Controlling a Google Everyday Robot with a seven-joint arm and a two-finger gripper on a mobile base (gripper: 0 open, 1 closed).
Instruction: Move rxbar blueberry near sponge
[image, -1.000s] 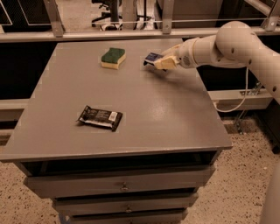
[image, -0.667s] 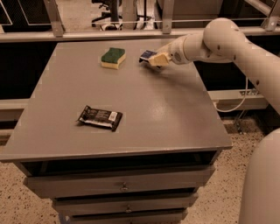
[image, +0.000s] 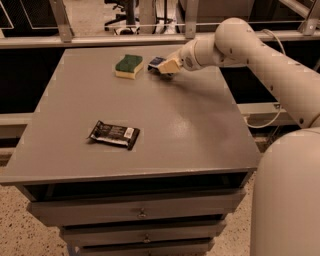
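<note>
The rxbar blueberry (image: 156, 62) is clamped in the gripper (image: 165, 66), just beside the sponge (image: 129, 65), far across the table (image: 200, 125). Placement is judged nearly done; lowering and release are called for.

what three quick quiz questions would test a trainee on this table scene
1. True or false: the sponge lies toward the far edge of the table, and the black-wrapped bar lies near the front edge.
2. Where is the hand? A: just right of the sponge. B: over the black-wrapped bar. C: off the table's front edge.
3. Fill in: the hand grips the ____.
Key: 1 true; 2 A; 3 rxbar blueberry.
</note>
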